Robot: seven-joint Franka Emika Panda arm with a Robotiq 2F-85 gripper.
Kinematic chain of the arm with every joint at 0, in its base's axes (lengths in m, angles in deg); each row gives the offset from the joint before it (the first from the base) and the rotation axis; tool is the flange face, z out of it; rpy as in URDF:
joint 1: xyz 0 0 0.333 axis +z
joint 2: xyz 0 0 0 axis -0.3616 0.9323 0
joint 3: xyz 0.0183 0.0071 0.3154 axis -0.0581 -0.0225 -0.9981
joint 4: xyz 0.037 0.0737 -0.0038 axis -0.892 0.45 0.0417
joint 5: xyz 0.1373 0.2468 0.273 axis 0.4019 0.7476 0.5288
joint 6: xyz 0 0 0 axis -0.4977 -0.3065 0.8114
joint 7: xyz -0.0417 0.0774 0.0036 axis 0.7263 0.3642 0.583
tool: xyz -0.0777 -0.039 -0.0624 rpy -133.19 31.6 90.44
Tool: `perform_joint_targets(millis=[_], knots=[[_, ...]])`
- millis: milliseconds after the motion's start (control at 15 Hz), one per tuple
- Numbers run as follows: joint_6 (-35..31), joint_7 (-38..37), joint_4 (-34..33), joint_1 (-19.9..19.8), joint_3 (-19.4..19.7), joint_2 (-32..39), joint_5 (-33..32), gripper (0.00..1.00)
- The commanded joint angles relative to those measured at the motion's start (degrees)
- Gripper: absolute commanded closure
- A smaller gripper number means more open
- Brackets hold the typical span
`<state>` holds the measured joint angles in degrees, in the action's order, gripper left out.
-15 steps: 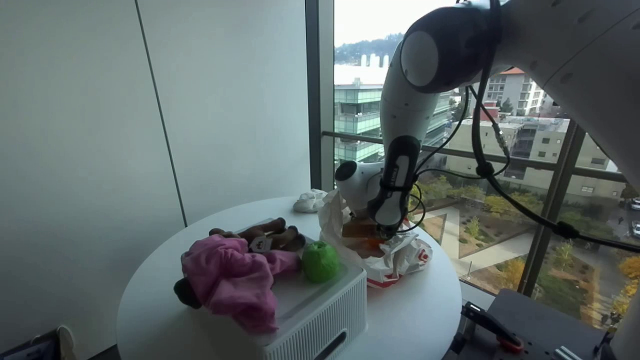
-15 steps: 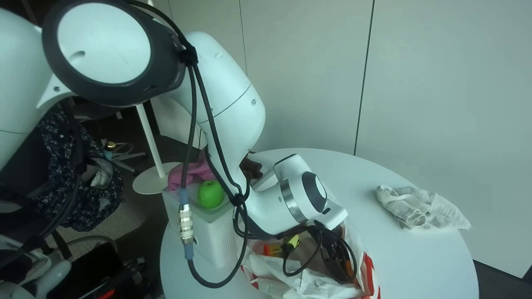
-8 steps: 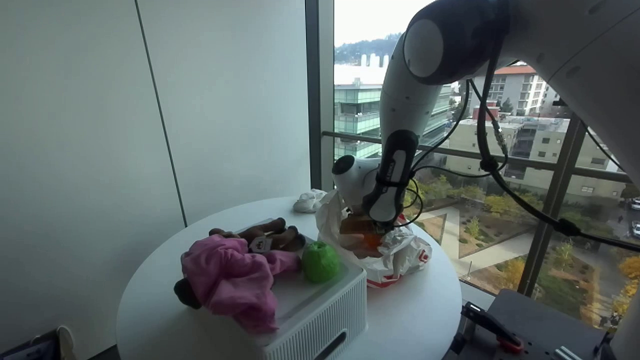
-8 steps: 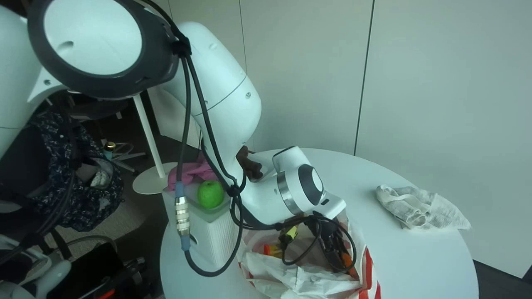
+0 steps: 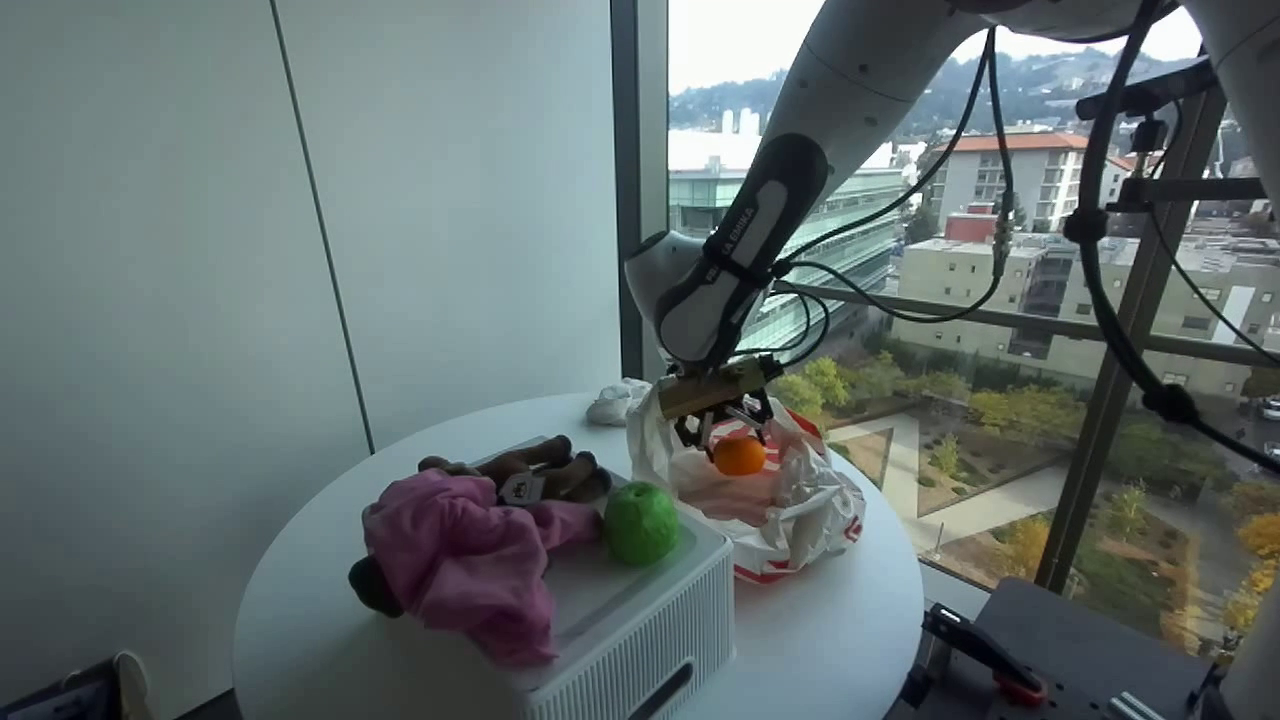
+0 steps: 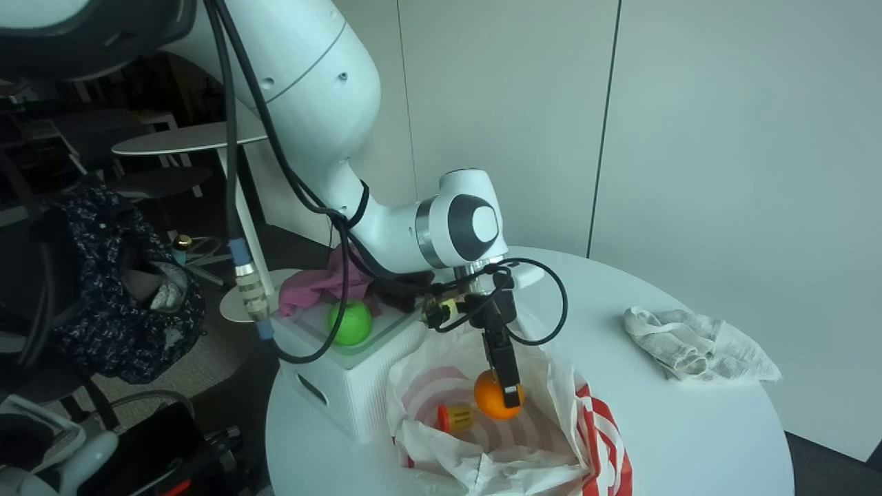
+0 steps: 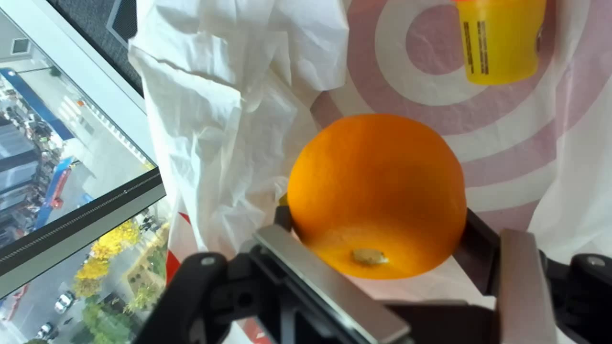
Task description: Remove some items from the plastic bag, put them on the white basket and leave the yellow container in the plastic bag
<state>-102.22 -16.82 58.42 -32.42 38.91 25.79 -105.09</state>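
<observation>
My gripper (image 5: 735, 440) is shut on an orange (image 7: 377, 167). It holds the orange in the mouth of the plastic bag, above the bag's bottom; the orange (image 6: 490, 394) also shows in an exterior view. The white and red plastic bag (image 5: 800, 520) stands open on the table. The yellow container (image 6: 457, 417) with a red lid lies on its side in the bag; the wrist view shows part of it (image 7: 502, 43). The white basket (image 5: 640, 640) stands beside the bag. A green apple (image 5: 641, 524) and a doll in pink clothes (image 5: 460, 550) lie on its flat top.
The round white table (image 5: 830, 640) carries the bag and the basket. A crumpled white cloth or bag (image 6: 699, 344) lies on the table, also seen in an exterior view (image 5: 618, 402). A window and a wall stand behind the table. Cables loop from the arm.
The arm has risen, bringing the gripper up from deep in the bag with the orange in it. The yellow container stays in the bag. The apple and doll have not moved.
</observation>
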Motion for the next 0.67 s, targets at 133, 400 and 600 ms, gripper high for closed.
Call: perform_joint_targets(millis=[133,400,600], knots=[[15.5,23.4,0.4,-4.1,-8.2,-10.6,15.6,0.43],[21.8,36.4,0.4,5.6,-3.1,-18.8,21.5,0.43],[28.5,39.8,-1.9,10.1,-2.8,-19.9,23.3,0.43]])
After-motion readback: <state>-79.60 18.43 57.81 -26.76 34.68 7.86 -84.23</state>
